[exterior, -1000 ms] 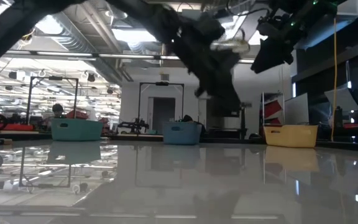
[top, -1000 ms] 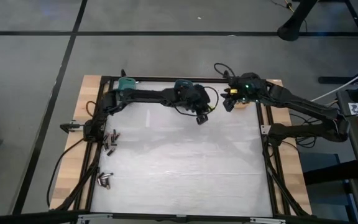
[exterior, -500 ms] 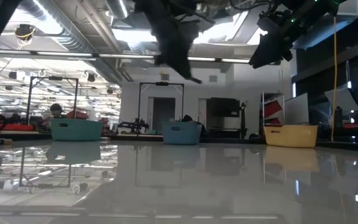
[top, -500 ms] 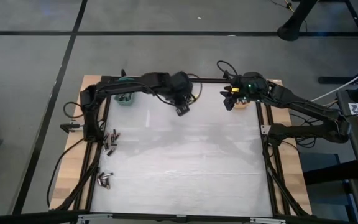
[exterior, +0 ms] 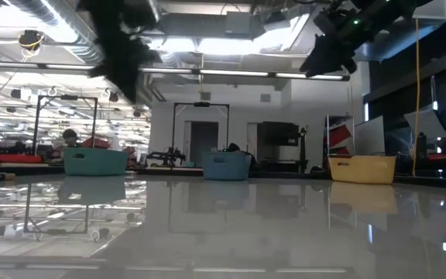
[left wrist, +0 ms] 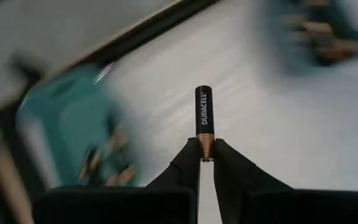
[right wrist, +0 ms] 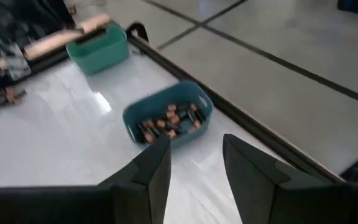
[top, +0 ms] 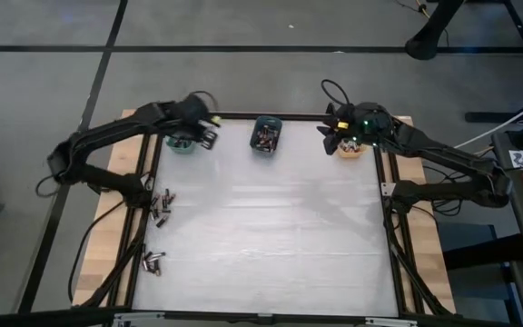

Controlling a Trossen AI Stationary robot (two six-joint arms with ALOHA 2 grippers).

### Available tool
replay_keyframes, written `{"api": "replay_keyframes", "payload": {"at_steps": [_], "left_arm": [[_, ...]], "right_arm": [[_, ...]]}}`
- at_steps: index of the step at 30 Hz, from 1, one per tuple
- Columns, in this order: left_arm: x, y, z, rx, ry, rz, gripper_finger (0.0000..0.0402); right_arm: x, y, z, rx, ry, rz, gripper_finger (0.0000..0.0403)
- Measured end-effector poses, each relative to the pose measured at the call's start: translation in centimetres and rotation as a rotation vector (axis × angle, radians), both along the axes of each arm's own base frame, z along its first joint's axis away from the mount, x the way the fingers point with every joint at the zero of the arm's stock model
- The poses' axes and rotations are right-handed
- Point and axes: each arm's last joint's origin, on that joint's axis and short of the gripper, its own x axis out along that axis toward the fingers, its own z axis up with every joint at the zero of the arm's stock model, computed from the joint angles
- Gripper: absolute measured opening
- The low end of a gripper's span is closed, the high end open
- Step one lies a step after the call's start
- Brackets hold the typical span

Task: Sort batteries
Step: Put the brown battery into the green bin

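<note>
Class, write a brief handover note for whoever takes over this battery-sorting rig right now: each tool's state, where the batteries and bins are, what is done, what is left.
Left tool: shut on one Duracell battery, gripped by its end, at the teal bin in the table's far left corner.
Right tool: open, holding nothing, above the orange bin at the far right corner.
Blue bin, far edge middle: already holds many batteries. The teal bin holds some too.
Done: part of the sorting.
Left: the held battery is not yet released; two loose clusters lie along the left edge, unsorted.
</note>
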Motion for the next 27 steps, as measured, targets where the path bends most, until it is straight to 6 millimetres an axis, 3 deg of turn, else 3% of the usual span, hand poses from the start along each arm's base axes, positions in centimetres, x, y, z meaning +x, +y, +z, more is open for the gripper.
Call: {"api": "replay_keyframes", "payload": {"at_steps": [5,11,18,27], "left_arm": [[-4.0,0.6,-3.6,-0.096,-0.02,0.322,0.0013],[-5.7,2.5,-7.0,-0.143,-0.064,0.477,0.0026],[-7.3,4.6,-8.2,-0.134,-0.046,0.532,0.0023],[-7.0,5.6,-9.2,-0.139,-0.051,0.539,0.006]], "right_arm": [[1.3,-0.7,-0.2,0.03,-0.073,-0.03,0.0146],[3.0,-1.6,-1.1,0.107,-0.137,-0.039,0.0146],[4.4,-2.3,-2.1,0.177,-0.184,-0.065,0.0146],[4.8,-2.4,-2.3,0.195,-0.195,-0.068,0.0146]]}}
